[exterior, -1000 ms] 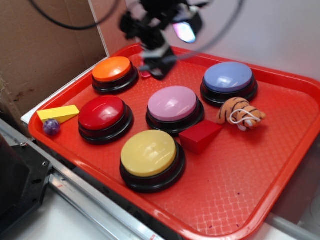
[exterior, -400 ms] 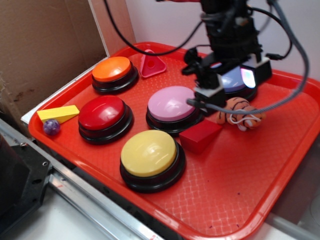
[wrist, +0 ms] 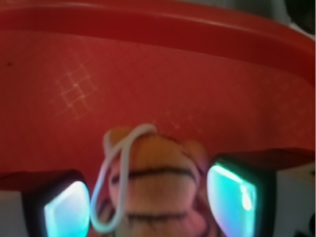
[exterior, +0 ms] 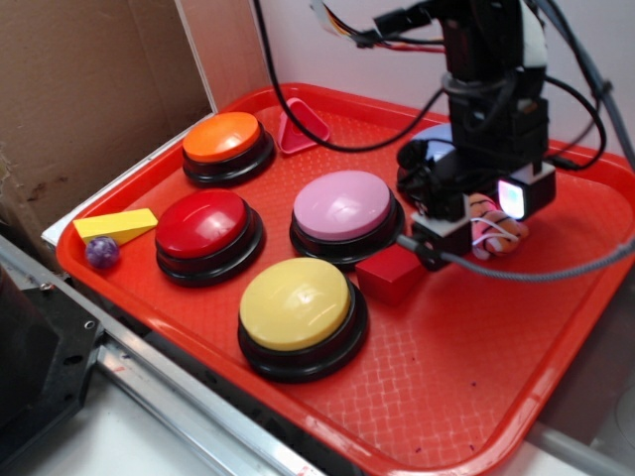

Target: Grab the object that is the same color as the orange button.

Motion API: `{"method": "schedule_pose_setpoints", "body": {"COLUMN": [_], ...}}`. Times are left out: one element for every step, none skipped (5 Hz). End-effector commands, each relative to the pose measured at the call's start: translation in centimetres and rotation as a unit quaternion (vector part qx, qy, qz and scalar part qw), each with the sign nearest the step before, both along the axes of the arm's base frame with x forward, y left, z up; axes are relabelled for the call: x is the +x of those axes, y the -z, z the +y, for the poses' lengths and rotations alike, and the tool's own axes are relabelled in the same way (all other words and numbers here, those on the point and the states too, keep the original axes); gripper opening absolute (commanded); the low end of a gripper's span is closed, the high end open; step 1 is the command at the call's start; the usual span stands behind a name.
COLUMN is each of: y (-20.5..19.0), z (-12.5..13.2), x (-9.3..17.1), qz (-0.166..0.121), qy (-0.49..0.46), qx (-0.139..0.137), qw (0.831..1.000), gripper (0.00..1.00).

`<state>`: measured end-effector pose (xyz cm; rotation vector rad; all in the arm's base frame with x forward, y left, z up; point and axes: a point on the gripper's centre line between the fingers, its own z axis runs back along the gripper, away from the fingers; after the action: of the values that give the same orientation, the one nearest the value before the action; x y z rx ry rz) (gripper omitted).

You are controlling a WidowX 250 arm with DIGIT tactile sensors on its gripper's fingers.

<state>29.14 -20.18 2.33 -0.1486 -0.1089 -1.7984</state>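
One end effector (exterior: pixel 476 220) is seen lowered over one plush tiger (exterior: pixel 493 230), its two fingers (wrist: pixel 233 198) spread wide, released, one on each side of the tiger (wrist: pixel 153 192) with nothing gripped; whether the pads touch the fur cannot be told. The tiger's white string loop (wrist: pixel 114 177) is seen between the fingers. Five domed buttons are counted on one red tray (exterior: pixel 476 377): one orange button (exterior: pixel 225 139) far to the left of the end effector, one red button (exterior: pixel 204 226), one pink button (exterior: pixel 344 206) just beside it, one yellow button (exterior: pixel 295 303), and one blue button (exterior: pixel 425 147) mostly hidden behind it. One red wedge block (exterior: pixel 388 274) lies just beside the end effector. One pink triangular piece (exterior: pixel 302 127), one yellow wedge (exterior: pixel 116 225) and one purple ball (exterior: pixel 101 252) are well apart from it.
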Motion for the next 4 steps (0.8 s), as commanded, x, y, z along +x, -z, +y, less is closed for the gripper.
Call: {"method": "schedule_pose_setpoints", "body": {"y": [-0.5, -1.6, -4.5, -8.2], "z": [-0.6, 0.2, 0.9, 1.7], "x": [-1.2, -1.4, -1.8, -2.3], "qz": [-0.005, -0.015, -0.037, -0.029], "qy": [-0.009, -0.028, -0.117, -0.237], "qx": [-0.028, -0.042, -0.017, 0.043], "qw": [1.0, 0.999, 0.992, 0.97], "gripper": [0.0, 0.0, 0.0, 0.0]}}
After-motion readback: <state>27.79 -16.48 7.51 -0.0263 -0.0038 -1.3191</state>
